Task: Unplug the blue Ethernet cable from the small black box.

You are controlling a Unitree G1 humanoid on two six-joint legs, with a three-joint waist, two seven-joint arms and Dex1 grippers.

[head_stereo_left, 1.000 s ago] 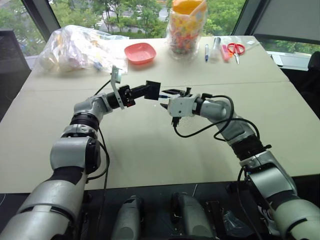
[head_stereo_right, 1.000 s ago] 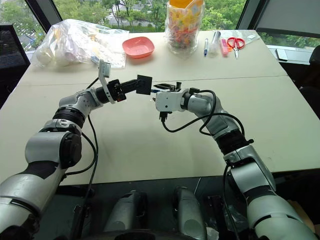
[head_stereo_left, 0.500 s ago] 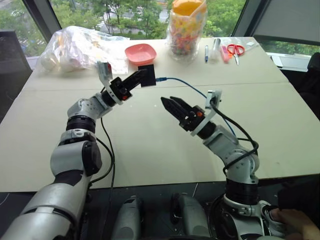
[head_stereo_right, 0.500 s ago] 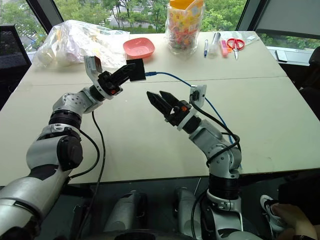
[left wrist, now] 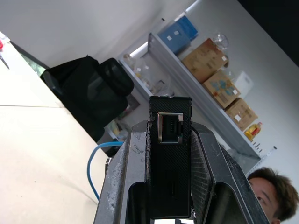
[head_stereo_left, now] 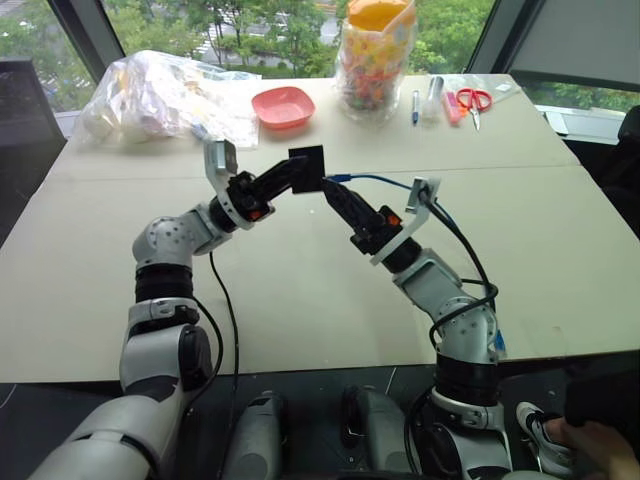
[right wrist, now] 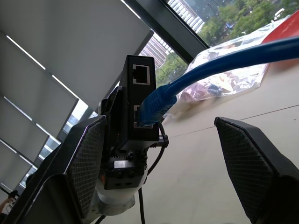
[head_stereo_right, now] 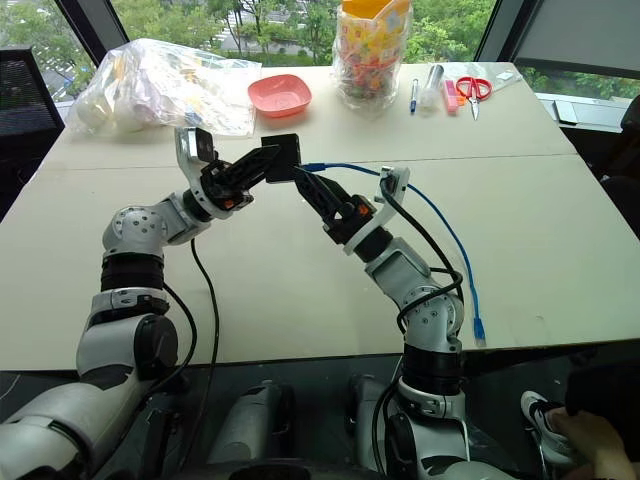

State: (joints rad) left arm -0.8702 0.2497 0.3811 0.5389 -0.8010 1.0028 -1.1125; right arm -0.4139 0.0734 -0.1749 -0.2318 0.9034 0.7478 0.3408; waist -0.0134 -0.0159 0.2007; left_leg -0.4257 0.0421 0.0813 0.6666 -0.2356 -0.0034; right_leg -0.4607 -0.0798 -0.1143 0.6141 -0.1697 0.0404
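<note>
Right wrist view, up close: right gripper wide open, one finger on each side of the plug, not touching it yet. Plug sitting in the lower port of the box, so not pulled out yet. Upper port empty.

Just past that: left gripper clamped tight on the box, holding it up in the air above the table, near the middle. Cable running from the box past the right arm, then down onto the table by the near edge.

How to do this bit well, at a guess:
- Move the right gripper in a little more, so the fingers sit on the hard plug and not on the soft cord.
- Squeeze the plug so the tiny clip gets pushed down.
- Pull straight back, along the line of the port. No twisting, no yanking sideways.
- Keep the left grip firm and steady, so the box cannot slip or spin.
- Go slow. A hard tug on the cord alone may hurt it.

Far back on the table: pink bowl, plastic bag, big jar, scissors. All well away, nothing in the way.
</note>
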